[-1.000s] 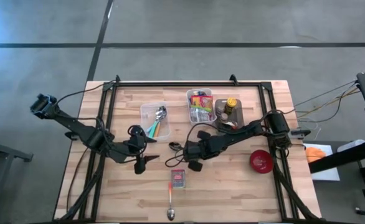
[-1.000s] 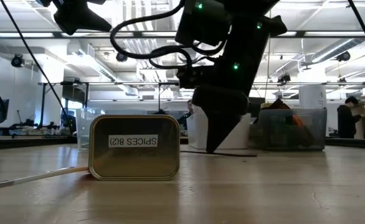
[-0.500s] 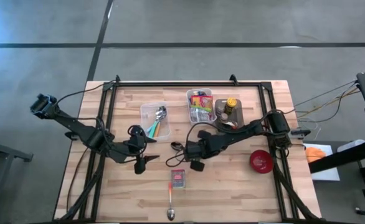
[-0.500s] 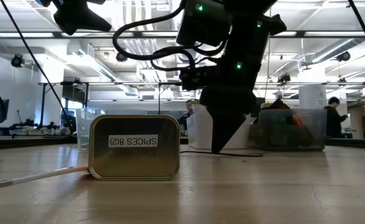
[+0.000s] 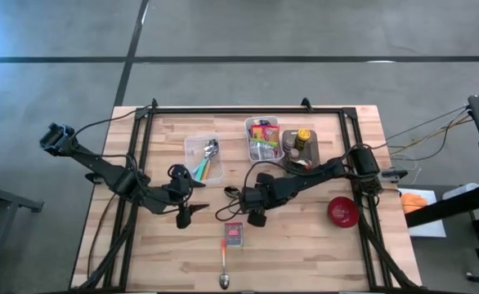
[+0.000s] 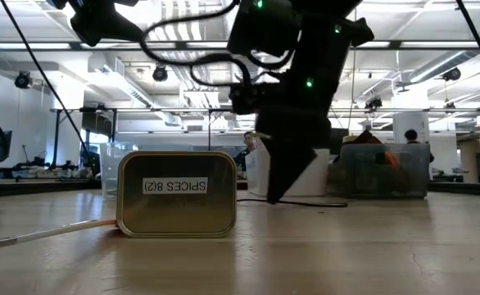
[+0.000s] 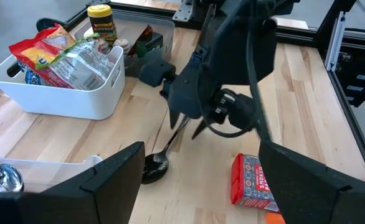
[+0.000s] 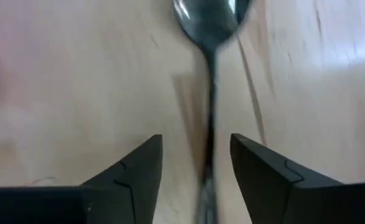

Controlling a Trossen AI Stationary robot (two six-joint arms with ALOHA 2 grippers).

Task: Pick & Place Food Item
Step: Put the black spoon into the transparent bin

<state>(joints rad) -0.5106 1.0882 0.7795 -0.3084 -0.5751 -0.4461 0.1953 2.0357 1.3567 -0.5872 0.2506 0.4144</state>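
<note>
While the right end effector (image 8: 195, 171) hangs just above the desk (image 5: 305, 245) with its fingers parted, a dark spoon (image 8: 208, 25) lies flat on the wood in the gap between them — not gripped. In the left wrist view that spoon (image 7: 164, 158) rests near the white bin of food packets (image 7: 58, 62), with the red spice tin (image 7: 248, 180) nearby. The left end effector (image 5: 189, 202) waits over the desk near the clear tray of cutlery (image 5: 204, 155), fingers spread wide and holding nothing — well apart from the red bowl (image 5: 342, 211)
</note>
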